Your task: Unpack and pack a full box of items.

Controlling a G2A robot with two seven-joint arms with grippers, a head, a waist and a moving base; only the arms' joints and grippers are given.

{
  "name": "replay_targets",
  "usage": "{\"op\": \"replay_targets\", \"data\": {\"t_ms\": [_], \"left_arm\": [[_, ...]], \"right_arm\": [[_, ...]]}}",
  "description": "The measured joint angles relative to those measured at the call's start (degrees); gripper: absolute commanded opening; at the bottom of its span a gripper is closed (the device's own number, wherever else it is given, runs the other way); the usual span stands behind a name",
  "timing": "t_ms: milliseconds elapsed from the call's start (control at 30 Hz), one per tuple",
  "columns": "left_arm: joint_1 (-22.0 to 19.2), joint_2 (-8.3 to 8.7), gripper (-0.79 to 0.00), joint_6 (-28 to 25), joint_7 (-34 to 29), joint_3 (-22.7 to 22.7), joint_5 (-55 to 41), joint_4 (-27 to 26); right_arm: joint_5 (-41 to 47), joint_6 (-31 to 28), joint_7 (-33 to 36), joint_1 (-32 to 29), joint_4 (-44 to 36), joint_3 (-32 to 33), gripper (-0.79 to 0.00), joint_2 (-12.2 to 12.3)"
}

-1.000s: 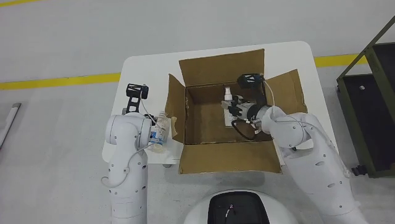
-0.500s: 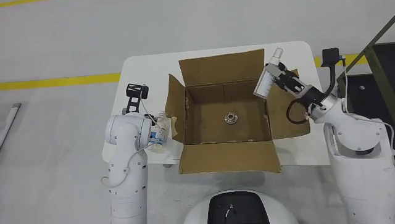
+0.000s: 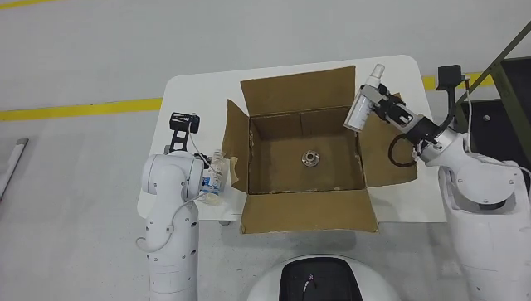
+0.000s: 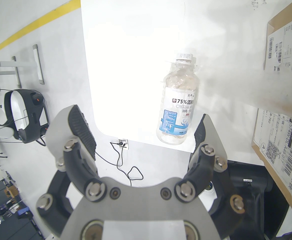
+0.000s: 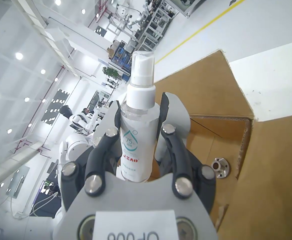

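one metal flange [image 3: 310, 157] in box [image 3: 305, 211] | right hand [image 5: 139, 111] grips spray bottle [image 5: 136, 128] | left hand [image 4: 139, 116] wide near clear bottle [image 4: 177, 103]

White table [image 3: 191, 94] with an open cardboard box [image 3: 299, 92] and one clear bottle [image 3: 217, 171]

The box sits on the middle of the table, all four flaps folded outward – the near flap overhangs the table's near edge. The bottle, with a white cap and a blue-and-white label, lies on its side just left of the box's left flap, its base at the table's near edge.
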Motion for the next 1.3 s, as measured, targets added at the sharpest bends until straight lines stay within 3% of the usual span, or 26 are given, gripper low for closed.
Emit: {"op": "replay_targets", "data": {"t_ms": [200, 367, 500, 700, 1067, 1300], "left_arm": [[0.0, 0.00, 0.000, 0.0, 0.0, 0.0, 0.0, 0.0], [0.0, 0.00, 0.000, 0.0, 0.0, 0.0, 0.0, 0.0], [0.0, 0.00, 0.000, 0.0, 0.0, 0.0, 0.0, 0.0], [0.0, 0.00, 0.000, 0.0, 0.0, 0.0, 0.0, 0.0], [0.0, 0.00, 0.000, 0.0, 0.0, 0.0, 0.0, 0.0], [0.0, 0.00, 0.000, 0.0, 0.0, 0.0, 0.0, 0.0]], "right_arm": [[-4.5, -0.9, -1.5, -0.1, -4.3, 8.8, -0.785, 1.6], [-16.8, -0.8, 5.0, -0.9, -6.1, 16.5, -0.785, 3.8], [-28.9, -2.0, 10.1, -2.7, -5.7, 18.8, -0.785, 5.2], [-40.2, 1.3, 11.5, -5.7, -2.2, 16.1, -0.785, 5.9], [-48.4, 7.5, 10.0, -6.9, 4.3, 4.2, -0.785, 5.8], [-50.8, 7.2, 11.0, -6.4, 6.2, 2.0, -0.785, 6.0]]}}
